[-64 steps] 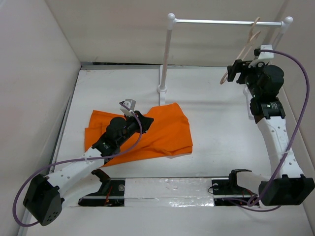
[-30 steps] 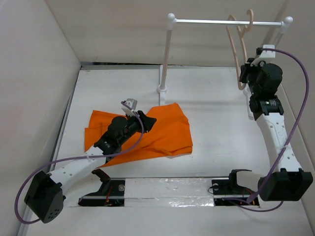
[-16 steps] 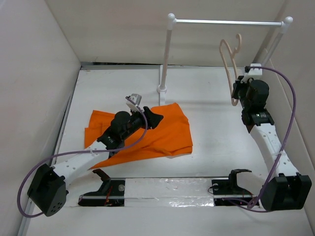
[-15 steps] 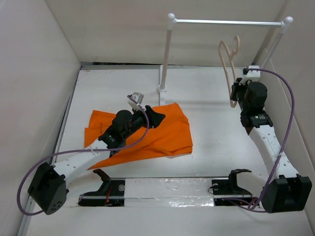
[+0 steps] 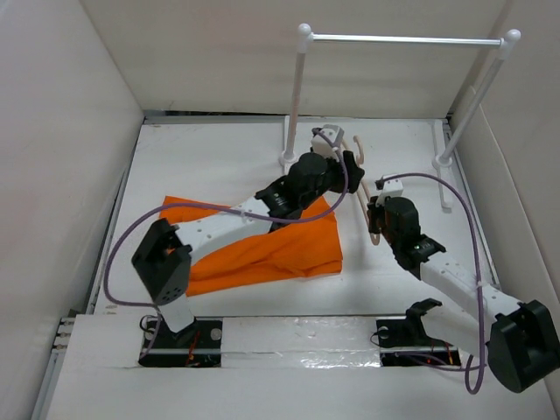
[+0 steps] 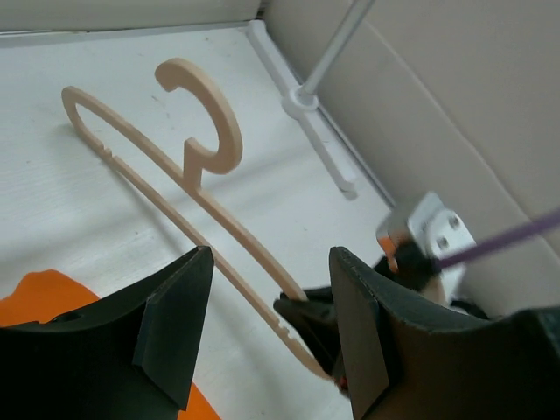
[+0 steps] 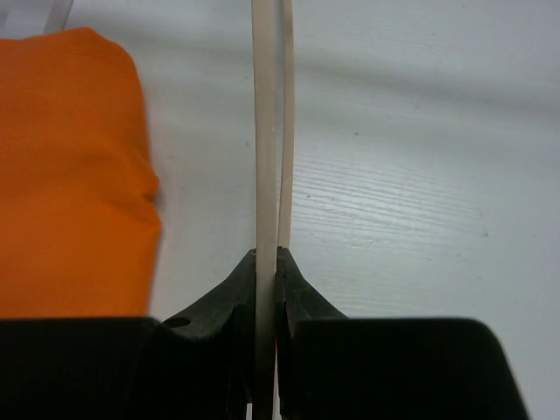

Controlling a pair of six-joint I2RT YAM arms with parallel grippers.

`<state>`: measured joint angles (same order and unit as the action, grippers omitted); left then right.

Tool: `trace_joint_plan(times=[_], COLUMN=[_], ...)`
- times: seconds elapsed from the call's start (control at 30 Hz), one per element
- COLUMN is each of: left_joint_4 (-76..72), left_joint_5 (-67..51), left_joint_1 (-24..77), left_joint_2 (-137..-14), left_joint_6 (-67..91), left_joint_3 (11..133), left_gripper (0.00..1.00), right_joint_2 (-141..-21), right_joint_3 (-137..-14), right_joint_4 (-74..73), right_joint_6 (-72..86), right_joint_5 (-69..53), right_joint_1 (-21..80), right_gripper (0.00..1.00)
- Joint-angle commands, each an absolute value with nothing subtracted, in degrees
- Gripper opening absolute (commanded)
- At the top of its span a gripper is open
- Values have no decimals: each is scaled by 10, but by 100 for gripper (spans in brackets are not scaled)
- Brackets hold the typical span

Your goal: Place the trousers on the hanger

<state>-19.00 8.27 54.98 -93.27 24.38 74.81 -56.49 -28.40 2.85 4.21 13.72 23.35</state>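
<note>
Top view: trousers (image 5: 297,249) lie flat and slack on the table (image 5: 219,149), nothing holding them. hanger (image 5: 364,199) sits just off the trousers' right edge, off the rack (image 5: 402,39) but close to it. right gripper (image 5: 376,219) is clenched on it. left gripper (image 5: 348,162) hangs over the trousers' far right corner, jaws spread, empty.

Left wrist: hanger (image 6: 201,219) runs diagonally away from the trousers' corner (image 6: 35,302), hook at the middle. The right gripper (image 6: 315,319) pinches the near end. The left jaws frame the bar and touch nothing.

Right wrist: jaws tight on the thin bar (image 7: 265,131). trousers (image 7: 70,175) are to its left, not touching.

Handling, my read: the hanger is light, stiff and smooth, so it may pivot in a single pinch; a second hold near the hook neck would steady it. The trousers are limp and will sag or slide off the bar; pinch through all layers at the waistband or a folded edge.
</note>
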Motion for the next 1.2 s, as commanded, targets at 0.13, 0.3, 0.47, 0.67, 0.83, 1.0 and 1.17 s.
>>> trace_joint_plan(times=[0.13,0.3,0.47,0.67,0.83,1.0,1.17], left_joint_4=[-77,-100,-103,-117,-108,-114,-171], left_joint_5=[148,171,219,217,217,221,203], left_joint_1=[548,536,536,531,531,531,538], left_joint_2=[-1090,-1129,-1150,-1170,-1197,-1210,-1169], left_joint_6=[207,222,220,213,208,208,201], left_joint_3=[953,966,984,1004,1039,1051,986], left_gripper=[53,53,49,45,45,41,50], right_joint_2=[-586,-578,-575,-589,-602,-617,-615], right_joint_3=[-263,-251,-249,-248,-245,-248,-244], right_joint_4=[122,122,120,123,130,133,136], right_joint_6=[78,79,76,78,84,88,87], right_joint_5=[185,184,183,178,186,199,204], right_joint_1=[282,287,287,293,310,322,316], right_gripper=[0,0,0,0,0,0,0])
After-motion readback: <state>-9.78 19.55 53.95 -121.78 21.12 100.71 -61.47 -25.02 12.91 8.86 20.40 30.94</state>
